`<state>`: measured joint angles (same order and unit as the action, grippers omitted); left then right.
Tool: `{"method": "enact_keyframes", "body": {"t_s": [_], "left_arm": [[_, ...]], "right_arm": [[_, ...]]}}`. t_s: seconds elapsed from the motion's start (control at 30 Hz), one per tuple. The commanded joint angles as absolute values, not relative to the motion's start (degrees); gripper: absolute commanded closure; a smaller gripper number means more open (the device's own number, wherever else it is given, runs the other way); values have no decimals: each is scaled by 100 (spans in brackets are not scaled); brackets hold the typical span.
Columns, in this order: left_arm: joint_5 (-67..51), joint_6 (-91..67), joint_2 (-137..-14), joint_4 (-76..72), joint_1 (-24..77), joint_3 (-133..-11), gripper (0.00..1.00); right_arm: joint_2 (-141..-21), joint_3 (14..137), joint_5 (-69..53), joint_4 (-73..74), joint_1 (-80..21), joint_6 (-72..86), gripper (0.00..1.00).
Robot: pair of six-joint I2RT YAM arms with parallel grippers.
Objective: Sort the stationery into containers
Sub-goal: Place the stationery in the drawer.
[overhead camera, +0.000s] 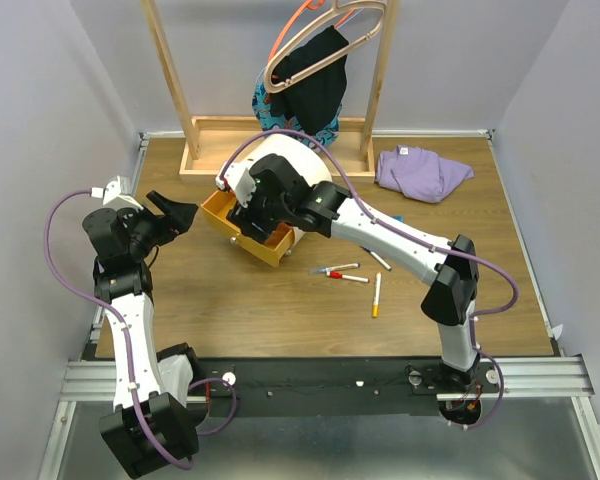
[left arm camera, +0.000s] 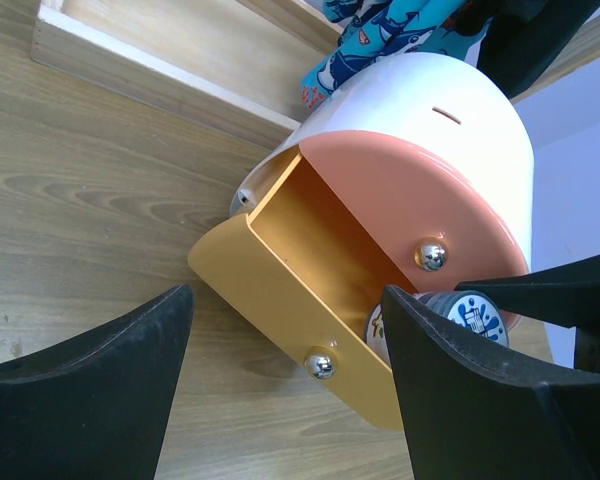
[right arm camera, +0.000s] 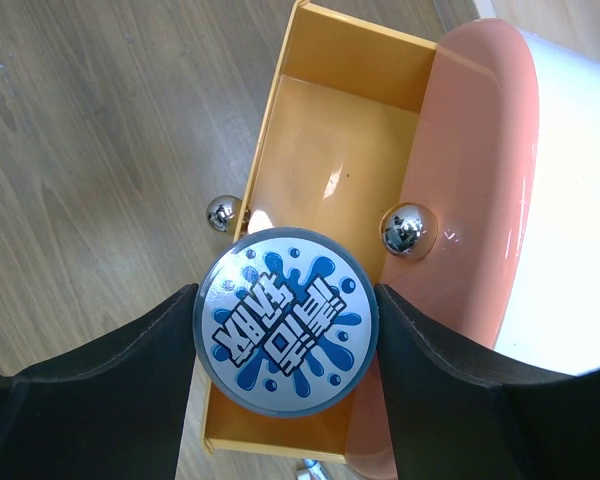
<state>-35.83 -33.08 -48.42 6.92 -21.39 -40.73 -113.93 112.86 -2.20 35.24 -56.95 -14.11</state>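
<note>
Top view: left gripper (overhead camera: 180,213) spread wide and empty, just short of the yellow drawer (overhead camera: 220,212); right gripper (overhead camera: 252,212) sits above it. Left wrist: the drawer stands open, just ahead of the parted jaws. Right wrist: round lidded tub clamped between the jaws, over the drawer.

Bright, even light; soft shadows

Looks glossy plastic: yellow drawer (right arm camera: 330,150), pink chest front (right arm camera: 465,190), cream chest (left arm camera: 450,110). Mirror-shiny metal knobs (right arm camera: 404,229). Matt wood-grain table (right arm camera: 100,120). Glossy printed tub lid (right arm camera: 285,320). Matt blk plastic right gripper fingers (right arm camera: 90,400). Soft purple cloth (overhead camera: 420,170), 1 o'clock.
</note>
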Motion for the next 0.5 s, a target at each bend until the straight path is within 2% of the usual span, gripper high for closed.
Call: {"method": "enact_keyframes", "body": {"t_s": [0.0, 0.07, 0.17, 0.47], "left_arm": [[-3753, -3375, -4790, 501, -2188, -4025, 16], [-3762, -3384, -4790, 484, -2188, -4025, 16], [-3762, -3401, -4790, 466, -2188, -4017, 16], [-3788, -3445, -4799, 396, -2180, -4017, 16]], "right_arm": [[-11487, 10925, -26, 3727, -5607, -1143, 41], [-11496, 10933, -26, 3727, -5607, -1064, 39], [-11514, 10995, 176, 3683, -5616, -967, 31], [-11514, 11408, 273, 3612, -5616, -1081, 22]]}}
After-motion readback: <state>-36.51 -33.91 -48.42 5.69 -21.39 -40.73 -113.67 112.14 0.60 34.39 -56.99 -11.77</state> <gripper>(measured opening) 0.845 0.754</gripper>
